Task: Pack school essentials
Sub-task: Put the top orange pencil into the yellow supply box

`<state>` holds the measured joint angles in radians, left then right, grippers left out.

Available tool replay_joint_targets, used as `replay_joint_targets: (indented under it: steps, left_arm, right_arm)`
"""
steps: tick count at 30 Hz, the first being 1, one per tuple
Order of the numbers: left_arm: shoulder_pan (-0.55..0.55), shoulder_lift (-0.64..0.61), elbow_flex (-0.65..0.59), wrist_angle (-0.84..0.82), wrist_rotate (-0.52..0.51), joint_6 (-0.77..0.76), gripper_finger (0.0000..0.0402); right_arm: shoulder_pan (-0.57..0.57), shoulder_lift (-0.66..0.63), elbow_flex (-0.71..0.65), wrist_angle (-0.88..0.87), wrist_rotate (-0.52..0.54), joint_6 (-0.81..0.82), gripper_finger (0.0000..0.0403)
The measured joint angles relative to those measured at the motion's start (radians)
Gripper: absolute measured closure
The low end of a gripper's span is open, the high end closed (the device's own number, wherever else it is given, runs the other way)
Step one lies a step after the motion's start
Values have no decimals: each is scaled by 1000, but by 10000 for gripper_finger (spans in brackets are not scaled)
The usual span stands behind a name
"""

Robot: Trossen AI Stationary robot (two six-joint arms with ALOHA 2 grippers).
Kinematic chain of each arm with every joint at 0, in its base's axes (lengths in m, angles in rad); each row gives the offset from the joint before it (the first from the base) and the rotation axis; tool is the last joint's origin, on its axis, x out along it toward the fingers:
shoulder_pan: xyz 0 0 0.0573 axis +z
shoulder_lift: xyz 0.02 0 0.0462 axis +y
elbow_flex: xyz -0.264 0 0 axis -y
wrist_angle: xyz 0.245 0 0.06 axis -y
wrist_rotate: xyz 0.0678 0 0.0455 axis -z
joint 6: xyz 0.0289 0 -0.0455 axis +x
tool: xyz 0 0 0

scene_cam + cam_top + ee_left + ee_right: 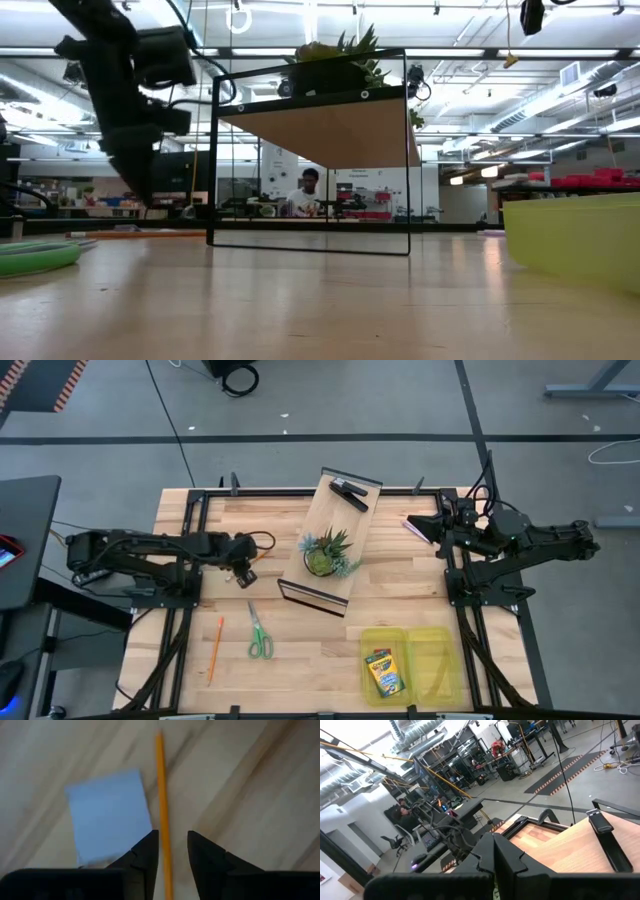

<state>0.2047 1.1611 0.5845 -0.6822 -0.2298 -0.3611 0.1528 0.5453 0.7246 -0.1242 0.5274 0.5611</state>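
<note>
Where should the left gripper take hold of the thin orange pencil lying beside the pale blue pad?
Mid-shaft, from straight above. The thin orange pencil lies flat on the wooden table, too low for a side approach, so the left gripper, its fingers open, should straddle it crosswise. The pale blue pad sits close along one side; I'd probably grip beyond its corner.

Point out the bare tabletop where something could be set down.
Bare wood lies between the scissors and the yellow-green tray, in front of the tilted shelf. The left side is crowded: an orange pencil, the scissors and the left gripper.
</note>
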Motion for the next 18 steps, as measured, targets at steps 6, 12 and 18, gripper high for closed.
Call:
replay_joint_targets:
  steps: [6,12,18]
  left_arm:
    - [0,43,-1,-89,73,-41,260]
    - [0,121,-1,-118,116,-57,247]
    - [0,212,2,-156,116,-133,252]
  right_arm:
    - [0,0,0,0,0,-6,395]
    - [0,0,0,1,-1,-6,395]
    - [0,0,0,1,-4,-6,395]
